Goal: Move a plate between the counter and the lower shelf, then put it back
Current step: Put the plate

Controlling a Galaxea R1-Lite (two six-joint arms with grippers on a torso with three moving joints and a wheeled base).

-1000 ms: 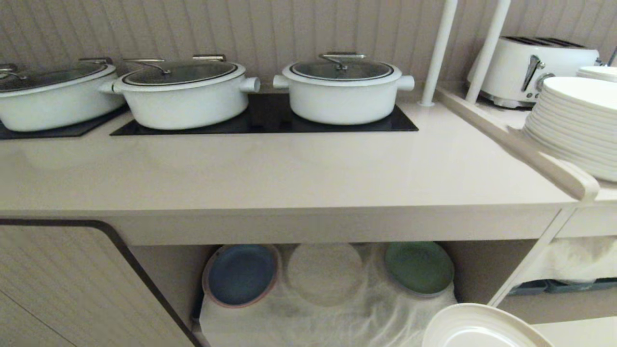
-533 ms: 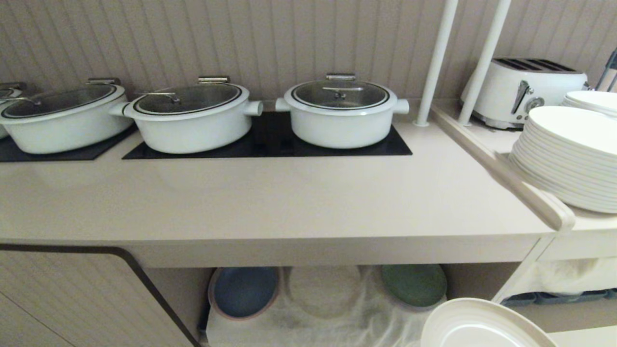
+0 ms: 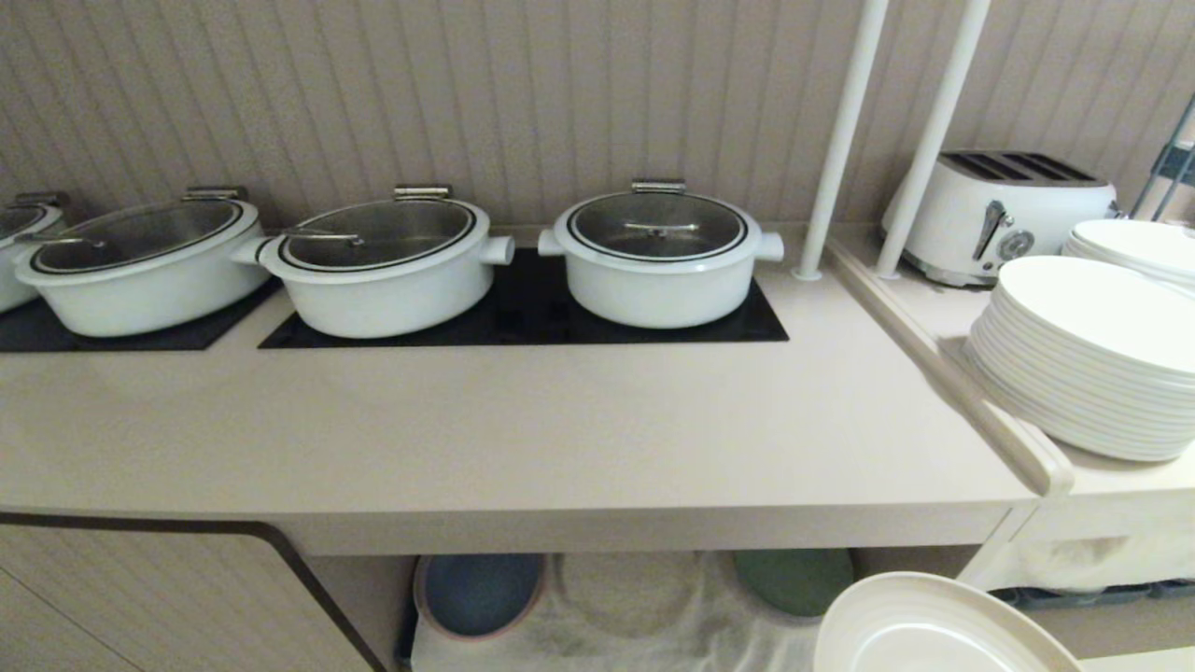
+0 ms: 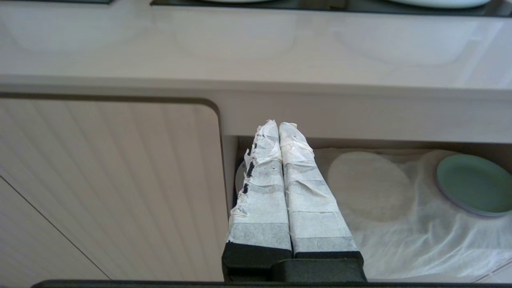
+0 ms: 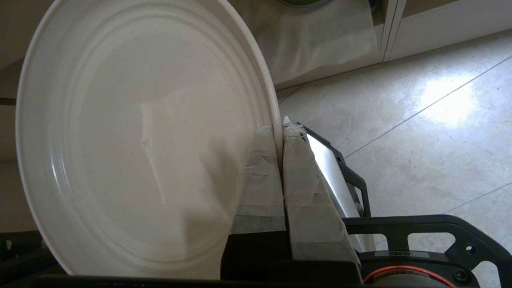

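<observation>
Whole head view has slid downward against the scene since the earlier frames: pots and counter (image 3: 523, 439) sit lower in the picture, more back wall shows, and less of the lower shelf (image 3: 653, 607) is visible, so the camera has risen, not the objects. Plate (image 3: 934, 630) is held clear of the shelf, low at the robot's right, below and in front of the counter's front edge. Right gripper (image 5: 280, 132) is clamped on the plate's rim, one taped finger on each face, plate's face seen broadly in the right wrist view. Left gripper (image 4: 279, 125) is pressed shut on nothing, parked in front of the cabinet beside the shelf opening. Step in hand, by my reading: carry the plate up onto the counter. To do it well: bring the rim fully above the thick front edge before moving inward, keep the plate level, aim for the bare worktop in front of the hob panel (image 3: 523, 317), well apart from the white pots (image 3: 658, 257) and the stacked plates (image 3: 1083, 373), and set it flat before releasing.
</observation>
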